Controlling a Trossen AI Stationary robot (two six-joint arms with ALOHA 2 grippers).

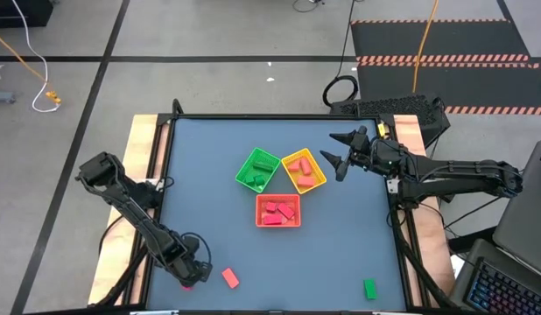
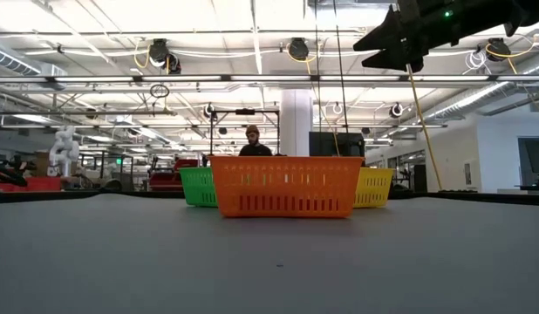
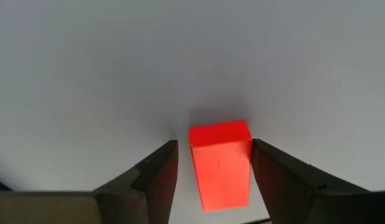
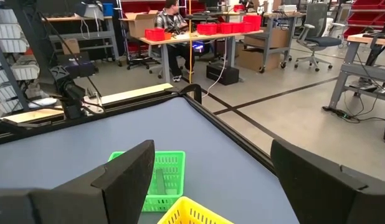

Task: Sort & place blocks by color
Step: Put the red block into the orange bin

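Note:
My left gripper (image 1: 190,275) is low at the table's near-left corner and open. In its wrist view a red block (image 3: 220,165) lies flat on the table between the two fingers (image 3: 214,144). A salmon block (image 1: 229,278) lies just right of it, and a green block (image 1: 369,288) sits near the near-right edge. My right gripper (image 1: 340,154) hangs open, high above the table (image 2: 400,42), right of the yellow tray (image 1: 304,171). Other blocks lie in the green tray (image 1: 257,169), the yellow tray and the red tray (image 1: 278,211). My left gripper comes down on the red block from above, one finger on each long side. A gap shows between one finger (image 3: 161,171) and the block. The other finger (image 3: 273,174) lies right beside the block's side (image 3: 247,155); whether it touches, I cannot tell.
The three mesh trays cluster at the table's middle; in the low view the red tray (image 2: 285,186) stands in front of the green (image 2: 196,186) and yellow (image 2: 375,187) ones. Bare table surface lies all around them. A person sits at a bench beyond the table (image 4: 171,12).

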